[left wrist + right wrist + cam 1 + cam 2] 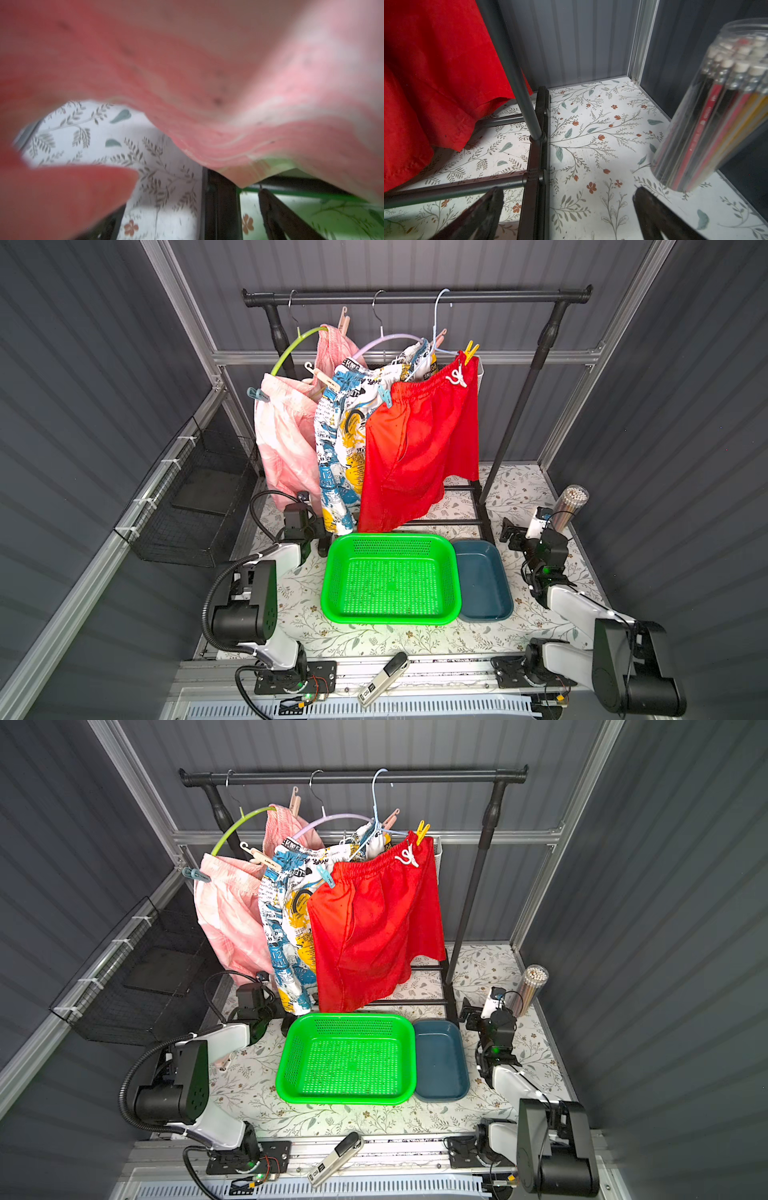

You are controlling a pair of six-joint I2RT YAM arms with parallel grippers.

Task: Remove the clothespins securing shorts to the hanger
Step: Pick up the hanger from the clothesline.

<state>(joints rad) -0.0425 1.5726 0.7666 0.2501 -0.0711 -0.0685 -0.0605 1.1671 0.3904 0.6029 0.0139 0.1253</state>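
Left gripper (316, 537) sits low at the foot of the left post of the black garment rack (415, 296), jaws spread wide and holding nothing. In its wrist view the hem of the pink mottled shorts (207, 62) hangs blurred right over the lens. Right gripper (569, 193) rests by the foot of the rack's right post, jaws likewise wide apart and empty. A clear jar of pencils (716, 114) stands just beside it, on the side away from the rack.

All six clothespins sit on garments hung from the rack's top bar, well above both grippers. The pink mottled shorts hang on a tilted green hanger (295, 348), with a light blue clothespin (258, 394) at the low end and a beige-pink clothespin (343, 321) at the high end. At mid-bar the newspaper-print shorts (340, 439) hang from a lilac hanger (386, 342). A beige clothespin (326, 379) sits at their near waistband corner and a second beige-pink clothespin (439, 337) up near the bar. Nearest the right post, the red shorts (419, 448) hang from a pale blue hanger (436, 319), with a yellow clothespin (470, 351) and a second light blue clothespin (385, 398) at the waistband ends.

In front of the rack's base, a green perforated basket (390, 539) and a dark blue tray (482, 585) lie side by side, touching, on the floral table cover (374, 635).
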